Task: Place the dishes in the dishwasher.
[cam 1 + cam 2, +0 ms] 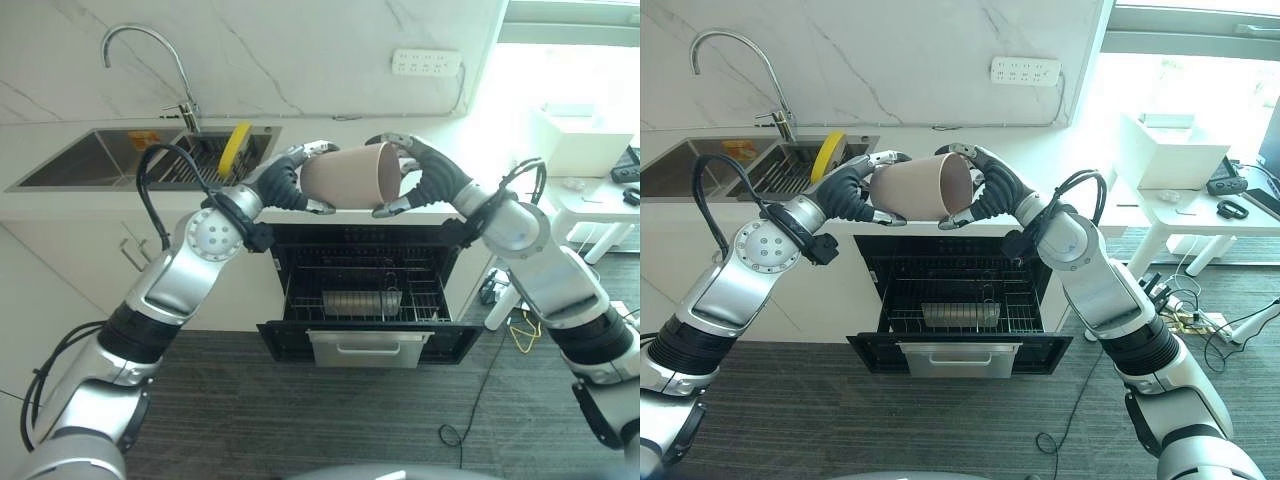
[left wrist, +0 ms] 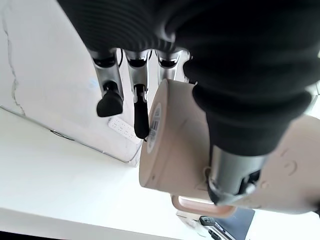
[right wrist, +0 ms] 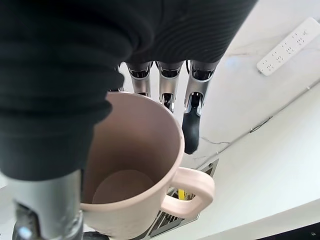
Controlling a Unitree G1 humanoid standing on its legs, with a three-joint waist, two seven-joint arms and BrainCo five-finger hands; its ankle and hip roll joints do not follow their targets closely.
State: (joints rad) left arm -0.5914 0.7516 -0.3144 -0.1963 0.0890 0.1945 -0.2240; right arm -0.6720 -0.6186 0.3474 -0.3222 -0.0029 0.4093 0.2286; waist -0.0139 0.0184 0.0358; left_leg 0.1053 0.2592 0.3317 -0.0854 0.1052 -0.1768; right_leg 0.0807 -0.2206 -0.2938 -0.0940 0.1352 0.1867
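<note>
A beige mug [image 1: 350, 175] lies on its side in the air above the counter edge, mouth turned to the right, handle [image 3: 192, 192] underneath. My left hand [image 1: 280, 182] is curled round its base end, thumb below and fingers above. My right hand [image 1: 432, 175] grips the rim end, fingers [image 3: 192, 120] over the lip and thumb under the wall. Straight below, the dishwasher [image 1: 365, 345] stands open with its wire rack [image 1: 365, 298] pulled out.
A steel sink [image 1: 90, 158] with a tall faucet [image 1: 150, 40] is at the back left; a yellow plate [image 1: 235, 147] stands in the drying rack beside it. A white side table [image 1: 600, 195] with small items is at the right. A power strip [image 1: 427, 62] hangs on the wall.
</note>
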